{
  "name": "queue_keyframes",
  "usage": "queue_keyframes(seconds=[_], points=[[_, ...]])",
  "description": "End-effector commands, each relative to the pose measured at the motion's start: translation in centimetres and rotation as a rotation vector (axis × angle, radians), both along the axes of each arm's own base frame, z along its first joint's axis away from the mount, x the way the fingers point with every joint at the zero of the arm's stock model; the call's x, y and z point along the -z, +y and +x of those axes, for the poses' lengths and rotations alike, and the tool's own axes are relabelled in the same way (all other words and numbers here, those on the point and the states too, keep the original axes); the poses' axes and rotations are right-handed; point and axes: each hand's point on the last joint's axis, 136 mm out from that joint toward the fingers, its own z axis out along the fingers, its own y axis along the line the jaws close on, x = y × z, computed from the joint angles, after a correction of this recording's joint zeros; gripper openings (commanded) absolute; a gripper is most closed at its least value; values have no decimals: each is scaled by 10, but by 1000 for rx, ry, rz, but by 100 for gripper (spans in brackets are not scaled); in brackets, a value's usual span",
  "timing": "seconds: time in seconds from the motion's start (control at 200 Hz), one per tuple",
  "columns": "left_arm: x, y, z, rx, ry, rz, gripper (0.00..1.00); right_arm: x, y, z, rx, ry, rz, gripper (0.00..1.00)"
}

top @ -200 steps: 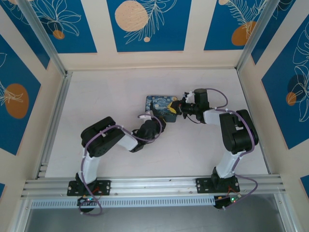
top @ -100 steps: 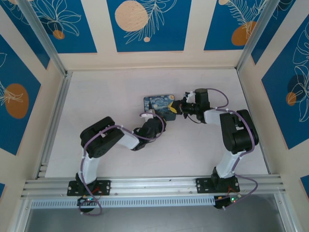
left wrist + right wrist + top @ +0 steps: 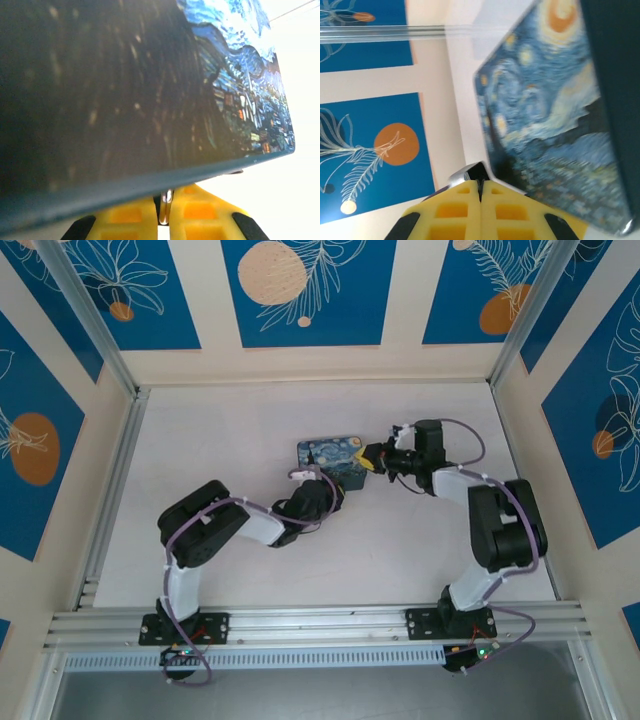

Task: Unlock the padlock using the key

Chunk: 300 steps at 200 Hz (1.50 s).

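A thin silvery metal piece that looks like the key (image 3: pixel 165 207) stands upright between the yellow pads of my left gripper (image 3: pixel 165 194), which is shut on it. The piece sits just below the near edge of the square night-sky tin (image 3: pixel 150 75). From above, my left gripper (image 3: pixel 329 484) is at the tin's (image 3: pixel 330 455) near side. My right gripper (image 3: pixel 372 457) is above the tin's right side. In the right wrist view that gripper (image 3: pixel 480 182) is shut, its tips in the air. The padlock is hidden.
The tin lies mid-table on the pale tabletop (image 3: pixel 220 440). Blue flower-printed wall panels (image 3: pixel 300 290) enclose the back and sides. An aluminium rail (image 3: pixel 320 620) runs along the near edge by the arm bases.
My left gripper's jaws have closed onto the thin metal piece, and the left arm has moved slightly. The right arm has shifted slightly right. The tin has turned a little.
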Motion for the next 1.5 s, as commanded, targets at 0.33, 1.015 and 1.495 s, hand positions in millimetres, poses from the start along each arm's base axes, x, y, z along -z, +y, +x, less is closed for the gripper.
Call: queue_keyframes(seconds=[0.33, 1.015, 1.495], points=[[-40, -17, -20, 201, 161, -246, 0, 1, -15, -86, -46, -62, 6, 0], [-98, -26, -12, 237, 137, -487, 0, 43, -25, -124, 26, 69, 56, 0], [-129, -23, -9, 207, 127, -605, 0, 33, -30, -106, 120, 87, 97, 0]])
